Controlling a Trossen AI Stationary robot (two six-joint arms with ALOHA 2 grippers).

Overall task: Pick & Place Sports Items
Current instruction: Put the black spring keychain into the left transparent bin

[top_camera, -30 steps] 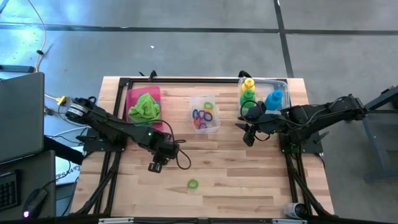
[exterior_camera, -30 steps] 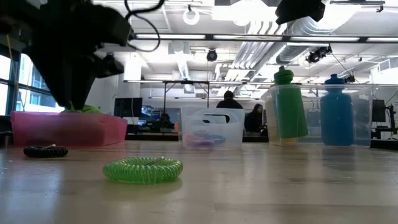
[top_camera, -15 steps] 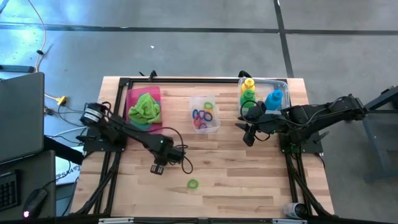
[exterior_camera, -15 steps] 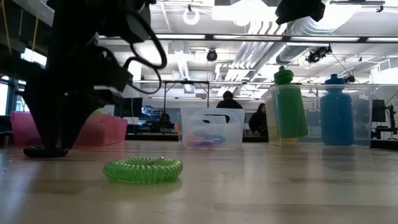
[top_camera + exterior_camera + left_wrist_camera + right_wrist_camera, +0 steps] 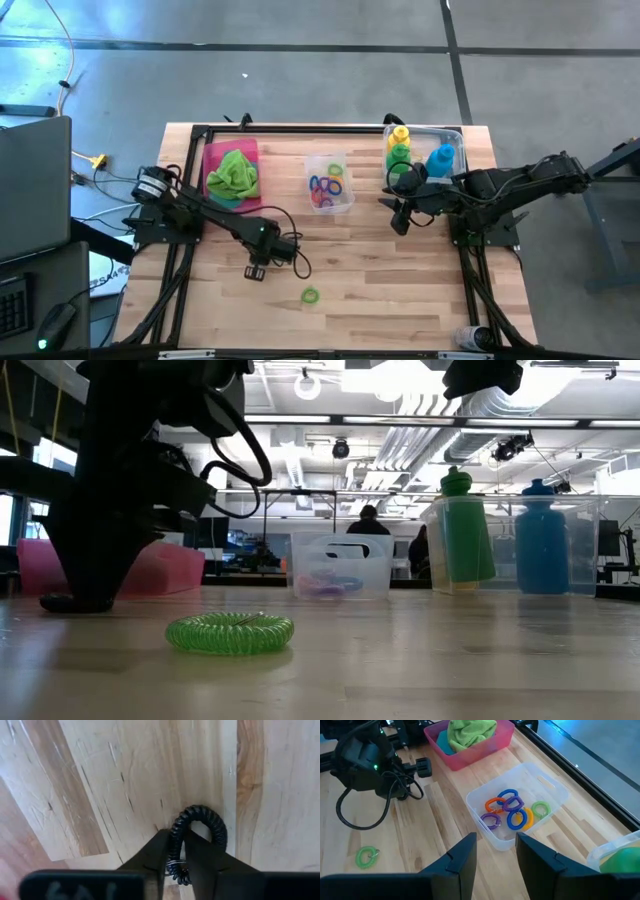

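Note:
A black elastic ring lies flat on the wooden table, seen at the left of the low view as the black ring. My left gripper points down over it and is shut on one side of its coil. A green ring lies on the bare table nearer the front edge. My right gripper hangs open in the air beside the bottle box, with nothing between its fingers. My left gripper pinches one side of the black ring's coil between its two fingers, one finger inside the loop and one outside. The fingers come from above, pointing down. The ring still lies flat on the table.
A clear box with several coloured rings stands at mid-table. A pink tray holds a lime towel at the far left. Yellow, green and blue bottles stand in a clear box at the far right.
My left gripper has come down from above the table onto the black ring, which has stayed where it lay. My right arm has kept still.

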